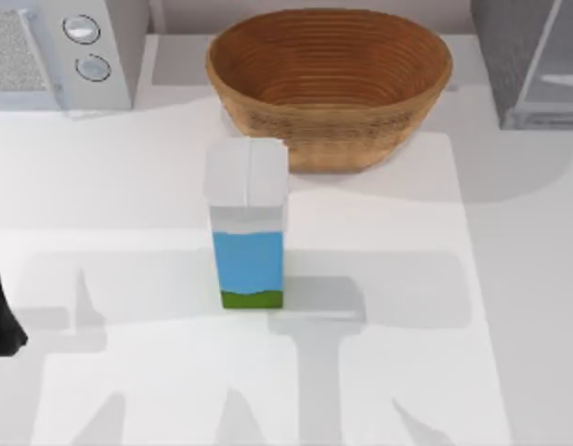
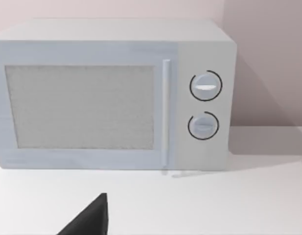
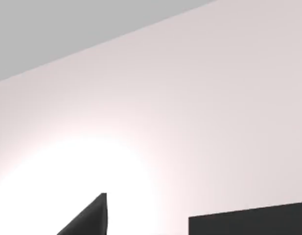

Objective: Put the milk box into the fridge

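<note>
The milk box point(image 1: 248, 232) stands upright near the middle of the white table, with a white gabled top, a sky-blue body and a green strip at its base. Nothing touches it. The fridge point(image 1: 532, 60) is the grey appliance at the back right corner, its pale front panel facing the front of the table. My left arm point(image 1: 0, 311) is a dark shape at the left edge of the table, well left of the carton. A dark piece of my left gripper point(image 2: 89, 223) points toward the microwave. A dark piece of my right gripper point(image 3: 89, 220) faces a bare pale wall.
A wide woven basket point(image 1: 329, 84) sits just behind the milk box. A white microwave point(image 1: 63, 51) with two round knobs point(image 2: 205, 105) stands at the back left. A dark block point(image 3: 248, 220) lies at the edge of the right wrist view.
</note>
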Motion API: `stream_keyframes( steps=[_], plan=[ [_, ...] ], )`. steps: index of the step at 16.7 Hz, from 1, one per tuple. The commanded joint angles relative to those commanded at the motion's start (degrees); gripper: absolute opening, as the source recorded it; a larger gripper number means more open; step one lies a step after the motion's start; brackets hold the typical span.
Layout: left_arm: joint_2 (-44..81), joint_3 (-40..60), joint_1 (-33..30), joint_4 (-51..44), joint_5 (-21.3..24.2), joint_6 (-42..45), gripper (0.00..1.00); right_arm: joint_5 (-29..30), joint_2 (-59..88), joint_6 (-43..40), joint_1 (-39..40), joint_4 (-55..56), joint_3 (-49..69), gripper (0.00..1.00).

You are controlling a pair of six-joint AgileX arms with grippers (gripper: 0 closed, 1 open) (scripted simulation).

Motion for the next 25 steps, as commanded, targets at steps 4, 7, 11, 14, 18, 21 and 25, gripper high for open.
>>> stream_keyframes(
  steps=[4, 7, 11, 14, 18, 21, 25],
  plan=[
    [0.00, 0.00, 0.00, 0.00, 0.00, 0.00, 1.00, -7.53, 4.78, 20.61, -13.42, -5.52, 29.69, 1.00],
    [0.00, 0.00, 0.00, 0.00, 0.00, 0.00, 1.00, -13.17, 8.33, 36.34, -23.30, -9.77, 51.57, 1.00],
    [0.00, 0.00, 0.00, 0.00, 0.00, 0.00, 1.00, -20.43, 12.70, 56.80, -35.72, -15.26, 79.12, 1.00],
    [0.00, 0.00, 0.00, 0.00, 0.00, 0.00, 1.00, -25.51, 15.52, 71.08, -44.17, -19.04, 97.86, 1.00],
    [0.00, 0.00, 0.00, 0.00, 0.00, 0.00, 1.00, -31.48, 18.48, 87.62, -53.80, -23.33, 119.12, 1.00],
    [0.00, 0.00, 0.00, 0.00, 0.00, 0.00, 1.00, -35.16, 20.06, 97.58, -59.56, -25.86, 131.67, 1.00],
    [0.00, 0.00, 0.00, 0.00, 0.00, 0.00, 1.00, -38.47, 21.28, 106.32, -64.59, -28.03, 142.45, 1.00]
  ],
)
